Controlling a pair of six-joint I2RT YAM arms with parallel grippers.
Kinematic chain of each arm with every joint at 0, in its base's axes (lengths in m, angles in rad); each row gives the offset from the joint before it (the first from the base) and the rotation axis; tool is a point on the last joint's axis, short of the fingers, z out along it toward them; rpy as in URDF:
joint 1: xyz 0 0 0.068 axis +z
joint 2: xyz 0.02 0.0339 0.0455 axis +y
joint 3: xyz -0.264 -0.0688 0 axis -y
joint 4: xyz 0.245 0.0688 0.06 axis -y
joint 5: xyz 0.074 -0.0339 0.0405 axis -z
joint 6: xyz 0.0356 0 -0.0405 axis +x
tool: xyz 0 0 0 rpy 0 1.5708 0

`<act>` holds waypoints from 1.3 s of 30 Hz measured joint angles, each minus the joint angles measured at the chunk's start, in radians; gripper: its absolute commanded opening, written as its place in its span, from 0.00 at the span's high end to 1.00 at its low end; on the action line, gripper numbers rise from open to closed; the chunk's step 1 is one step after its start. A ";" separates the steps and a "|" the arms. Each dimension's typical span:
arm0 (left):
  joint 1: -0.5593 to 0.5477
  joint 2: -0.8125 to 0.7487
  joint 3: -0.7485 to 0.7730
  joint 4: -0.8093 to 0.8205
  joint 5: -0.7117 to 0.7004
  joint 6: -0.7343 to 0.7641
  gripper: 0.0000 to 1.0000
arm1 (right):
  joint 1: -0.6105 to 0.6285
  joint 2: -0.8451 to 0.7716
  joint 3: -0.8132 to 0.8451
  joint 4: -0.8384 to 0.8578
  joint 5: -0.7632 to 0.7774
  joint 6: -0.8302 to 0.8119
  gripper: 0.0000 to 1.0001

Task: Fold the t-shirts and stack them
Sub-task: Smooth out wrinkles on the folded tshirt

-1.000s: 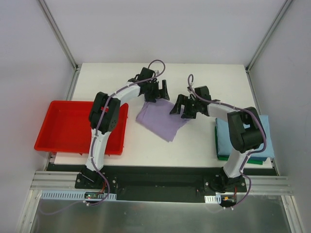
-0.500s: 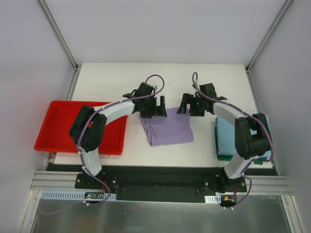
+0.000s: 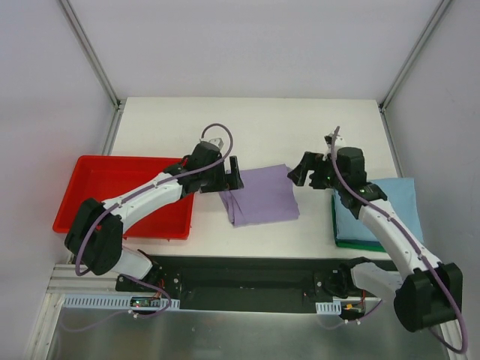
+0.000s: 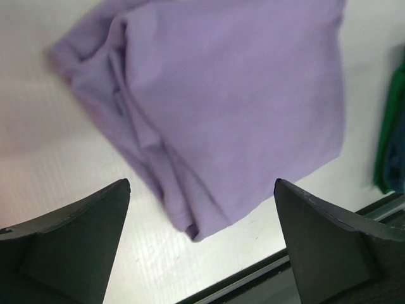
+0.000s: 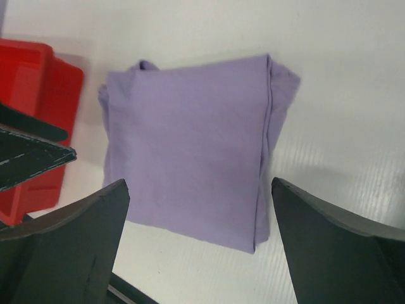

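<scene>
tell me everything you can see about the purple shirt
The lavender t-shirt is soft, plain matte cloth, folded into a rough rectangle and lying flat on the white table, between the red tray and the stack with the light blue shirt on top, touching neither. Layered folds bunch along one edge. Both open grippers, left and right, are beside it; neither grips it.

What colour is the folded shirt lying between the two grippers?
Lavender purple shirt, clearest in the right wrist view.
</scene>
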 measured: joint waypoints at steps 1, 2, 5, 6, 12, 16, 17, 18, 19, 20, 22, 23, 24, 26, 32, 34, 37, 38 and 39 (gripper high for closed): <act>-0.001 0.000 -0.021 -0.007 0.000 -0.007 0.11 | 0.000 0.025 -0.016 0.000 -0.004 0.003 0.04; -0.006 0.000 -0.047 -0.014 0.001 -0.018 0.15 | 0.000 0.054 -0.026 -0.002 -0.010 0.008 0.04; -0.006 0.006 -0.090 -0.042 0.008 -0.037 0.24 | 0.000 0.138 -0.034 -0.010 -0.032 0.014 0.04; -0.006 0.011 -0.092 -0.042 0.013 -0.041 0.25 | 0.000 0.166 -0.034 -0.009 -0.037 0.016 0.03; -0.006 0.031 -0.134 -0.011 0.079 -0.072 0.41 | 0.001 0.290 -0.034 -0.012 -0.031 0.036 0.03; -0.028 0.031 -0.180 -0.005 0.118 -0.093 0.62 | 0.011 0.335 -0.033 -0.012 -0.018 0.045 0.01; -0.040 0.031 -0.183 -0.006 0.126 -0.100 0.63 | 0.016 0.348 -0.032 -0.012 -0.011 0.048 0.01; -0.054 0.031 -0.183 -0.004 0.135 -0.106 0.64 | 0.020 0.357 -0.030 -0.011 -0.005 0.050 0.01; -0.068 0.031 -0.183 0.002 0.137 -0.109 0.64 | 0.026 0.369 -0.027 -0.011 0.005 0.053 0.01; -0.081 0.031 -0.183 0.007 0.137 -0.114 0.65 | 0.030 0.382 -0.022 -0.011 0.012 0.054 0.01; -0.100 0.031 -0.183 0.010 0.136 -0.122 0.66 | 0.038 0.408 -0.010 -0.011 0.024 0.056 0.01; -0.106 0.031 -0.183 0.010 0.135 -0.126 0.66 | 0.042 0.423 -0.003 -0.011 0.027 0.056 0.01; -0.111 0.031 -0.183 0.011 0.132 -0.127 0.67 | 0.046 0.436 0.005 -0.011 0.029 0.056 0.01; -0.116 0.031 -0.183 0.011 0.126 -0.129 0.69 | 0.051 0.460 0.019 -0.011 0.033 0.056 0.01; -0.115 0.035 -0.182 0.011 0.108 -0.134 0.81 | 0.058 0.498 0.049 -0.010 0.042 0.057 0.03; -0.115 0.052 -0.177 0.011 0.107 -0.134 0.91 | 0.058 0.511 0.069 -0.009 0.053 0.056 0.05; -0.115 0.079 -0.167 0.012 0.107 -0.136 1.00 | 0.058 0.544 0.107 -0.007 0.069 0.054 0.13; -0.115 0.086 -0.164 0.011 0.108 -0.136 1.00 | 0.058 0.563 0.130 -0.007 0.077 0.052 0.17; -0.115 0.091 -0.162 0.012 0.108 -0.136 1.00 | 0.058 0.582 0.149 -0.005 0.080 0.048 0.20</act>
